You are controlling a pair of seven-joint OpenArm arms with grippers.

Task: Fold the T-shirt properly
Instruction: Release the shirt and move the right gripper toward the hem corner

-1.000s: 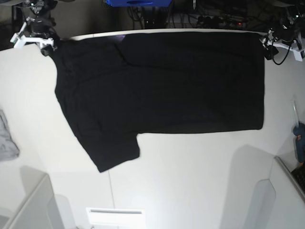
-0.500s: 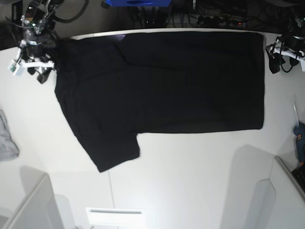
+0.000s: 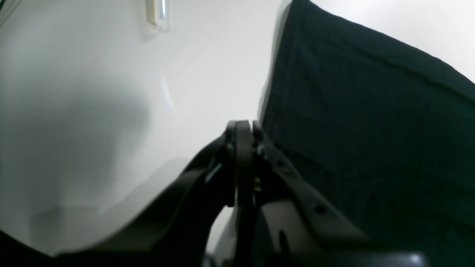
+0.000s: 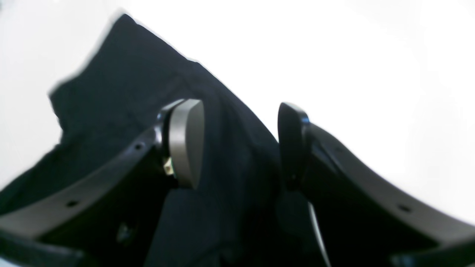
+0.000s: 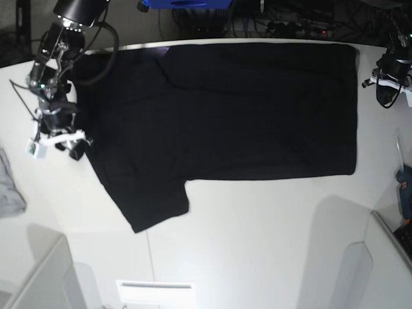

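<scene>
The black T-shirt (image 5: 219,109) lies spread flat on the white table (image 5: 257,232), with one sleeve (image 5: 151,199) pointing to the front. My right gripper (image 5: 74,149) is open at the shirt's left edge, next to the sleeve side. In the right wrist view its fingers (image 4: 185,141) stand apart over the dark cloth (image 4: 122,81), which lies beneath the right gripper (image 4: 239,144). My left gripper (image 5: 386,96) is off the shirt's right edge, over bare table. In the left wrist view the left gripper (image 3: 243,148) is shut and empty, with the shirt (image 3: 371,129) beside it.
A small grey cloth (image 5: 8,187) lies at the left table edge. A blue-handled tool (image 5: 404,187) lies at the right edge. Pale bins stand at the front left (image 5: 38,277) and front right (image 5: 386,257). Cables and a blue box (image 5: 187,3) sit behind the table.
My right gripper has moved from the shirt's far left corner toward the front along its left edge. My left gripper has shifted a little forward and away from the far right corner.
</scene>
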